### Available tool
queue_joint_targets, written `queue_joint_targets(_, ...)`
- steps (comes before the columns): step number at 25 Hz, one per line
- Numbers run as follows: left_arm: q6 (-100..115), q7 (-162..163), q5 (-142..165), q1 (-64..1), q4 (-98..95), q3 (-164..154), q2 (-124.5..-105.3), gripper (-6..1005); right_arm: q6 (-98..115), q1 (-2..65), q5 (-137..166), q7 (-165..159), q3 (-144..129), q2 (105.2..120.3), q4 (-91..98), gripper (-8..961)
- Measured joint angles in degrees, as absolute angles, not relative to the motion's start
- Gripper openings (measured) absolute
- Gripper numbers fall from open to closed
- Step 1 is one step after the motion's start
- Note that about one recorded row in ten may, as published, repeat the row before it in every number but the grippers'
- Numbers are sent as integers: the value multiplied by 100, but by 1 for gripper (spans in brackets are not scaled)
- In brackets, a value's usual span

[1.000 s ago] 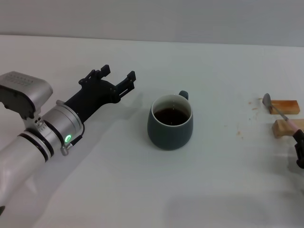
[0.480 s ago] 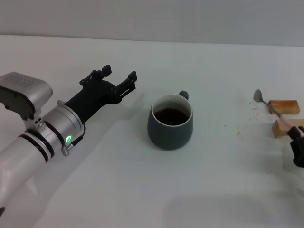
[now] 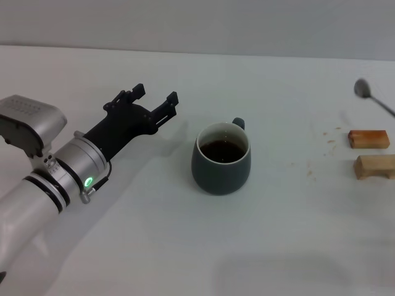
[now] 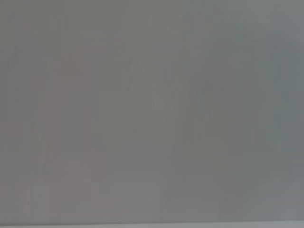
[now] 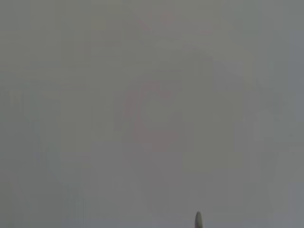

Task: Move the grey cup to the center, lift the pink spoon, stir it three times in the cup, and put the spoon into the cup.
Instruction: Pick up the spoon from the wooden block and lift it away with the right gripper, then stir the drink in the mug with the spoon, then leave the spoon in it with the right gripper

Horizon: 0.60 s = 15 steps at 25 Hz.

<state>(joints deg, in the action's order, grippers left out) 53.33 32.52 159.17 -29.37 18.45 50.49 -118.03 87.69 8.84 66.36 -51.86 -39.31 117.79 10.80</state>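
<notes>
Near the middle of the white table point(image 3: 154, 246) stands the grey cup point(image 3: 221, 159), dark liquid inside. The left hand point(image 3: 153, 97) hovers beside it, fingers apart. The pink spoon point(image 3: 370, 95) hangs above the two wooden blocks point(image 3: 370, 151) at the right edge; the right hand is out of view.

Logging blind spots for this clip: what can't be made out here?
- Right gripper: outside the head view, not in its own wrist view.
- Pink spoon: handle cut off by the head view's right edge; only the bowl and part of the handle show. Right wrist view shows just its tip.
- Left wrist view: blank surface only.
- Left gripper: open, away from the grey cup.
</notes>
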Motion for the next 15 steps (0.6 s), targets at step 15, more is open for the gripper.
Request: queue_joint_targets(15,5759,3252,15913,-2733,1846,5095,-11785,829,9842,1440,8962,-10190,-2650,11114,5325,112)
